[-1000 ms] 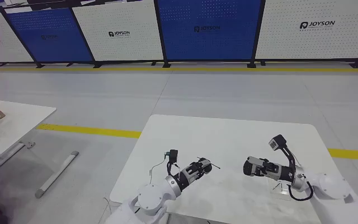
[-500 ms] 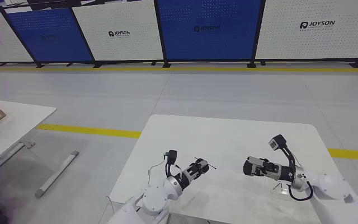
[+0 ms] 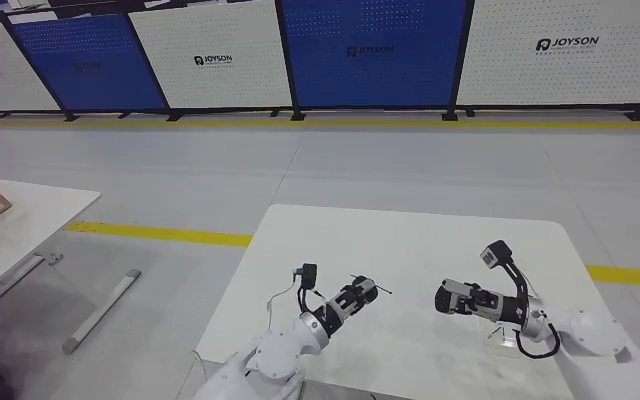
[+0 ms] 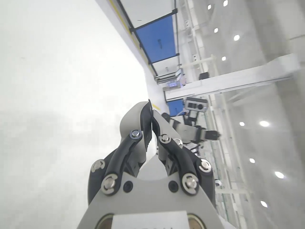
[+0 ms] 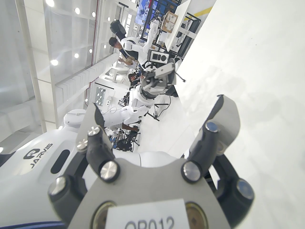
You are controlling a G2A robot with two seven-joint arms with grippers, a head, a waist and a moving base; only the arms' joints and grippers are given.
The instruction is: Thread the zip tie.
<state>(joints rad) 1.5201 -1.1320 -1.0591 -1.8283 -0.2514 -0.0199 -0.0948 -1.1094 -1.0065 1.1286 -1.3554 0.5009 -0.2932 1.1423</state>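
Observation:
A thin black zip tie sticks out sideways from my left gripper, which is shut on it well above the white table. In the left wrist view the left gripper has its fingers pressed together. My right gripper hangs open to the right of it, a short gap away and facing it, with nothing between its fingers. The right wrist view shows the right gripper spread wide, and beyond it the left gripper with the zip tie poking out.
The table's front edge runs close under both arms, and its bare top stretches away behind them. Another white table stands off to the left across the floor. Blue and white panels line the back.
My left gripper has shifted slightly back and forth with the zip tie, ending a touch farther from the front edge. The right arm has stayed still.

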